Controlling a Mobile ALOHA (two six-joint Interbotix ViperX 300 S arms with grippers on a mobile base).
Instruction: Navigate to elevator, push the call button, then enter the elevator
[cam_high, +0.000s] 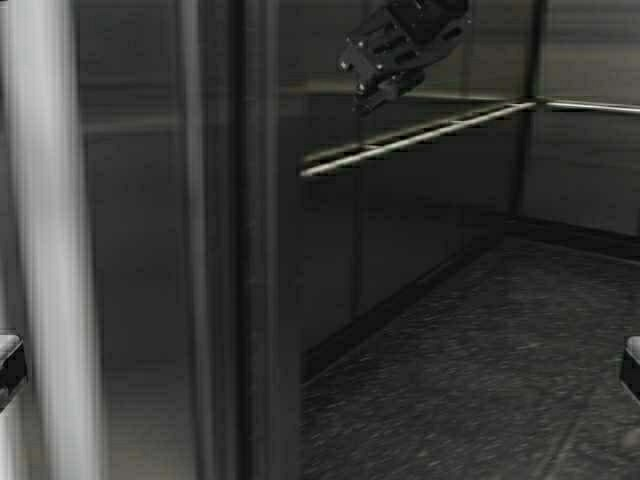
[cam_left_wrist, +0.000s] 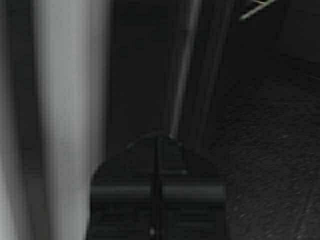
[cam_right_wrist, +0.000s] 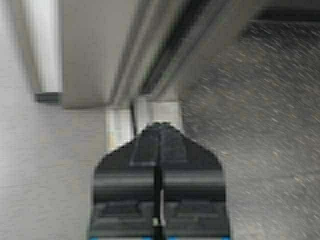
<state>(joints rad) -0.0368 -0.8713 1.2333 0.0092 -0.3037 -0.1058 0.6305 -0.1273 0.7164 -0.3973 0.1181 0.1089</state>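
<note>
The elevator (cam_high: 420, 300) stands open ahead and to the right in the high view: its steel side panels (cam_high: 400, 230), a flat metal handrail (cam_high: 415, 138) running along the side wall toward the back corner, and a dark speckled floor (cam_high: 500, 370) are all visible. The steel door frame (cam_high: 225, 240) rises on the left of the opening, with a bright vertical strip of metal (cam_high: 45, 240) farther left.

The right gripper (cam_high: 375, 90) is held high in front of the opening, above the handrail, dark against the steel panels. In the right wrist view its fingers (cam_right_wrist: 158, 150) are pressed together with nothing between them, pointing down at the threshold where the pale floor outside meets the speckled floor inside.

The left gripper (cam_left_wrist: 157, 150) is low at the robot's left; its fingers are likewise closed on nothing, pointing toward the door frame and the elevator floor (cam_left_wrist: 270, 150)
</note>
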